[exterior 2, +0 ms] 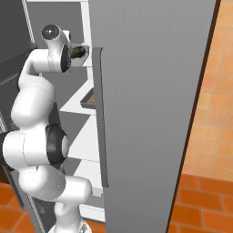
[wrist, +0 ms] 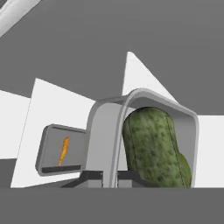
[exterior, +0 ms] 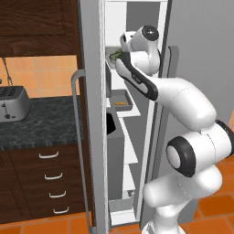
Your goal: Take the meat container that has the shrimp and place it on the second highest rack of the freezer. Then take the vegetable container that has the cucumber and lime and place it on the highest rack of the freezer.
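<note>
Two trays in the freezer (exterior: 91, 137), lime partly visible.
Gripper (wrist: 110, 176) fingertips showed on either side of the rim of the vegetable container (wrist: 103, 131); jaws pressed together on that rim, cucumber (wrist: 153, 146) just beyond them inside. Hand view showed the shrimp (wrist: 64, 151) in its meat container (wrist: 48, 148), off beside the gripper; left base view placed that tray (exterior: 122, 101) one shelf below the hand.

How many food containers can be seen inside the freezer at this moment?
2. The shrimp container lies on a white shelf in the freezer. The cucumber container is higher, gripped at its rim by the shut hand. Others may be hidden.
</note>
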Tool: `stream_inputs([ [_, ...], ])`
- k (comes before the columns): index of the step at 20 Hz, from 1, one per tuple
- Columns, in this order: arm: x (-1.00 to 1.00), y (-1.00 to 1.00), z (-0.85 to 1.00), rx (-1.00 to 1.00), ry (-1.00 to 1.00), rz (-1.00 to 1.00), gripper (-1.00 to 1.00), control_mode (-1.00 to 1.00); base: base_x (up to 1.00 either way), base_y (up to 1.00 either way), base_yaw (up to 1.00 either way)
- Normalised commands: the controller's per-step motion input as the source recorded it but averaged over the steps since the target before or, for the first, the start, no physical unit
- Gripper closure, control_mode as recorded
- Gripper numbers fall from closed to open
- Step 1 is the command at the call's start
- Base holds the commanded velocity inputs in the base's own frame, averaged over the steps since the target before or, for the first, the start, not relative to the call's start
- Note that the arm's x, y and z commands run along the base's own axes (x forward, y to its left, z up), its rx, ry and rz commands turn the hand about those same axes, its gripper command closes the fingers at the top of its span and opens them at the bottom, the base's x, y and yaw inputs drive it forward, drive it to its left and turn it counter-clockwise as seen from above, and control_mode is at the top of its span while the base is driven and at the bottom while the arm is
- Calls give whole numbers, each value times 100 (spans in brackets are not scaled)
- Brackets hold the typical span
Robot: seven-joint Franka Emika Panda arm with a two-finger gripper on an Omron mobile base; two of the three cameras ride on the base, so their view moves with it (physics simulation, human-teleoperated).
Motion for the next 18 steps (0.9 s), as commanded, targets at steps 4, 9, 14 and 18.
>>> stream_inputs([
  [4,80,0,-1,-2,0,-2,100,-100,0,0,0],
  [9,87,2,-19,-7,0,-2,100,-100,0,0,0],
  [14,92,7,-20,-8,0,-3,-100,-100,0,0,0],
  [18,69,4,-17,-8,0,-4,-100,-100,0,0,0],
])
